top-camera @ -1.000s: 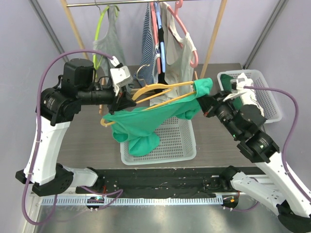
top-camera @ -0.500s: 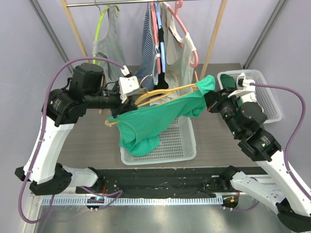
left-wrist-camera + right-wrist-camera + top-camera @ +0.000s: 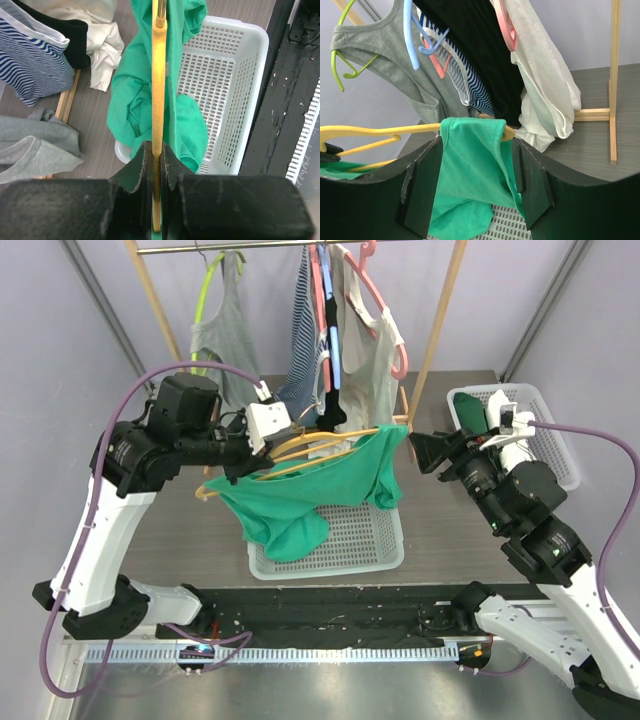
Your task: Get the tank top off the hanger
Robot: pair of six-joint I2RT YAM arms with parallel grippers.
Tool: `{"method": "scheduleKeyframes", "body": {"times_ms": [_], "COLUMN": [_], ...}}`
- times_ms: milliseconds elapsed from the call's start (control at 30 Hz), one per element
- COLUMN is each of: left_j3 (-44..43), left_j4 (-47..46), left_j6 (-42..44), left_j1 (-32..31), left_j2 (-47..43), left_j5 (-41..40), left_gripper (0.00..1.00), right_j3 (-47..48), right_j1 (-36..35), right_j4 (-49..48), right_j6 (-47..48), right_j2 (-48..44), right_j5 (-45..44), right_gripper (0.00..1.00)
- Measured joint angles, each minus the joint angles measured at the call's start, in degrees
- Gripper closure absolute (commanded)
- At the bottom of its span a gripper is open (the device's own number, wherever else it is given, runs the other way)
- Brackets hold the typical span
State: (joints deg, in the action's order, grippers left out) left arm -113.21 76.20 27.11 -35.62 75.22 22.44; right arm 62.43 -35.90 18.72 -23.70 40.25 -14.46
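Two arms rise from the near edge of the table [image 3: 170, 530] and meet above a white basket [image 3: 365, 530]. The left arm arches high and reaches to the right, its left gripper [image 3: 262, 452] pinched narrow on a yellow hanger [image 3: 330, 435] held nearly level in the air. A green tank top [image 3: 300, 495] is on that hanger, one strap looped over its right tip and the lower folds sagging to the basket's left side. The right arm folds at the elbow and points left. The right gripper [image 3: 420, 450] has its jaws spread wide just beside the strap and holds nothing. Behind the right arm sits a second basket [image 3: 555, 455] with cloth in it. Farthest back, a wooden rack [image 3: 440, 310] carries a gray top [image 3: 225, 325], a striped top [image 3: 303, 310] and a white garment [image 3: 365, 350], which hang close behind the yellow hanger.
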Motion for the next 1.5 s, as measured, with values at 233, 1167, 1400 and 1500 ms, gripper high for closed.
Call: {"method": "scheduleKeyframes", "body": {"times_ms": [233,1167,1400,1500], "left_j3": [-0.7,-2.9,-2.9,-2.9], "left_j4": [0.2,0.9,0.9,0.8], "left_j6": [0.1,0.1,0.1,0.1], "left_j1": [-0.2,-0.8,-0.8,-0.8], "left_j2": [0.6,1.0,1.0,1.0], "left_j5": [0.0,0.3,0.3,0.3], "left_gripper": [1.00,1.00,1.00,1.00], "right_j3": [-0.3,-8.5,-8.9,-8.9], "right_j1": [0.0,2.0,3.1,3.9], "right_j4": [0.4,-5.7,-7.6,-7.8], "right_j6": [0.0,-2.1,-3.4,-3.6], "right_j2": [0.4,5.3,5.8,5.4], "right_j5": [1.8,8.5,11.5,12.3], "right_gripper": [0.45,0.74,0.99,0.99]}}
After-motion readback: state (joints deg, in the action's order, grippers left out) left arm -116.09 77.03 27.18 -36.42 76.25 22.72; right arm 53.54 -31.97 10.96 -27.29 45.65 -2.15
